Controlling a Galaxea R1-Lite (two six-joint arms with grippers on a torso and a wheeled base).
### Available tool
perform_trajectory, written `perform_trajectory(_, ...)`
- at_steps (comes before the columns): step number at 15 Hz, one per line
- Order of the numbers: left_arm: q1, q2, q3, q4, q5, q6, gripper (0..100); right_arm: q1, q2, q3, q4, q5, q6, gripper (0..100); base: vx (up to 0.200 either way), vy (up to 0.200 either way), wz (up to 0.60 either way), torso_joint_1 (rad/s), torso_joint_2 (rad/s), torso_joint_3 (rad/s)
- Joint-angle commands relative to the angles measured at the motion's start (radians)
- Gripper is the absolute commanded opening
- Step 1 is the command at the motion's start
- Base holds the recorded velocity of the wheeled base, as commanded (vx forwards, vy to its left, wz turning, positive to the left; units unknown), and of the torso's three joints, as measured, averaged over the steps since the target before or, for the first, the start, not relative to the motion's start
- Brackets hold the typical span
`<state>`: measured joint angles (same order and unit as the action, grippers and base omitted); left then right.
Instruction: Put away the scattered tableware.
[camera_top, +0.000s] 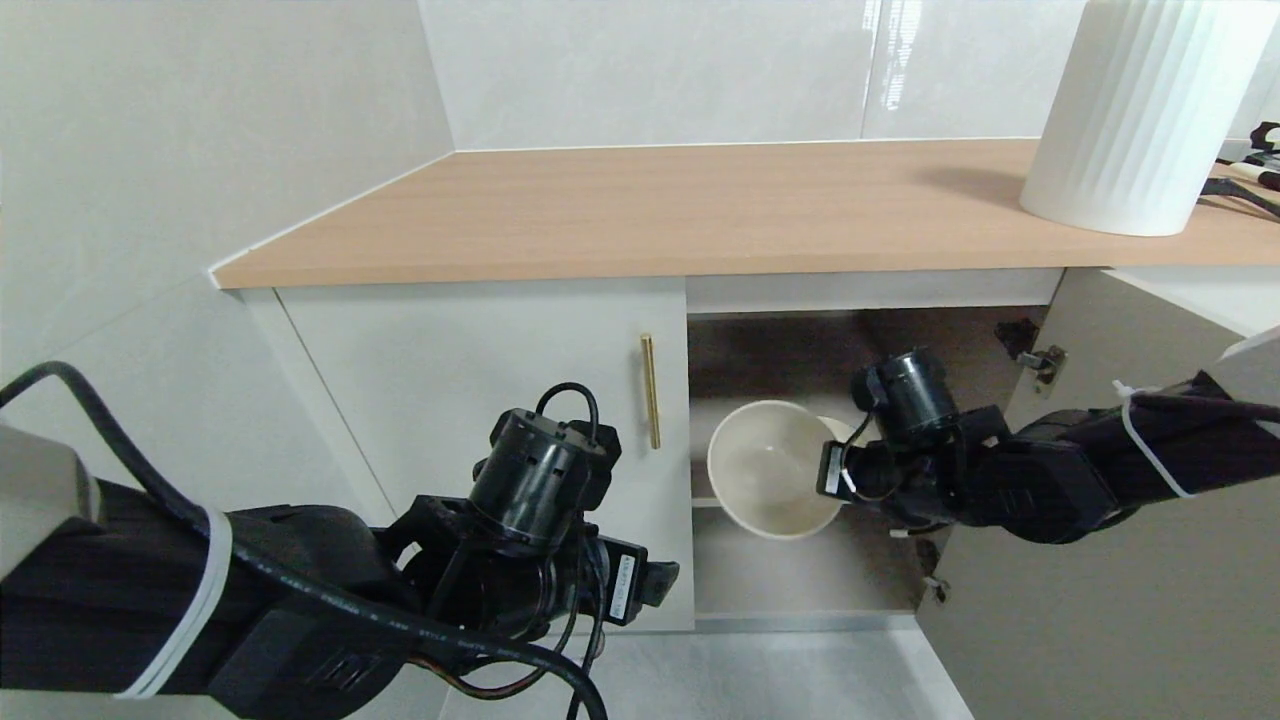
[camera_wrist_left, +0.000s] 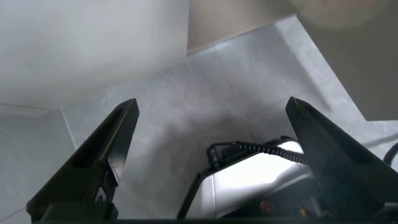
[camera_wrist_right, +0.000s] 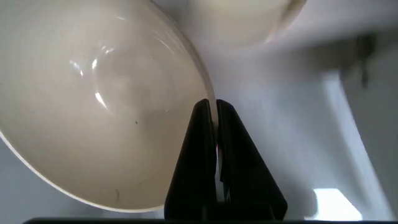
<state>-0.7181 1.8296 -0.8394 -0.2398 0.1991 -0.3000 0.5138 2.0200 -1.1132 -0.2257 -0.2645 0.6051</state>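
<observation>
Bowl (camera_top: 775, 468) (camera_wrist_right: 106, 106): cream, glazed, prob. ceramic. Judged stiff, brittle, moderately heavy, with a slick surface. A rim pinch is the only practical hold, but it is a small contact far from the centre of mass, so it could pivot or slip if swung fast. Chip risk against shelf edge or other ware.

Orientation: tipped up on edge, mouth facing out of the cabinet twd. the robot, inside fully seen from the head cam. Round, so no long axis. Its symmetry axis runs roughly horizontal, out of the opening.

Position: held in air in the open half of the cabinet (camera_top: 860, 320), about level w/ the shelf (camera_top: 702, 502) front edge, touching nothing that I can see.

Right gripper (camera_top: 830, 470) (camera_wrist_right: 215, 118): fingers pressed together on the rim wall, one inside, one outside, on the bowl's right side.

Second pale round piece (camera_top: 842, 430) (camera_wrist_right: 249, 18) sits just behind, poss. another bowl, can't confirm.

Left gripper (camera_top: 640, 585) (camera_wrist_left: 217, 130): fingers spread wide, empty, low in front of the closed left door (camera_top: 480, 400), near its brass handle (camera_top: 648, 390).

Right door (camera_top: 1100, 560) is swung open. On the worktop (camera_top: 650, 210) above, a white ribbed container (camera_top: 1140, 110) stands far right.
</observation>
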Motion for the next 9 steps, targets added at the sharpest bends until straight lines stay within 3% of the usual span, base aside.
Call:
perform_trajectory(1, 0.000, -0.012, 0.000, 0.000, 0.000, -0.001, 100, -0.101, 0.083, 0.012, -0.115, -0.016, 0.021, 0, 0.000, 0.000, 0.00, 0.000, 0.00, 0.000)
perform_trajectory(3, 0.000, -0.012, 0.000, 0.000, 0.000, -0.001, 100, -0.127, 0.111, 0.006, -0.175, -0.039, 0.028, 0, 0.000, 0.000, 0.00, 0.000, 0.00, 0.000)
perform_trajectory(9, 0.000, -0.010, -0.001, 0.000, 0.000, -0.001, 100, -0.207, 0.220, -0.128, -0.187, -0.059, 0.028, 0, 0.000, 0.000, 0.00, 0.000, 0.00, 0.000)
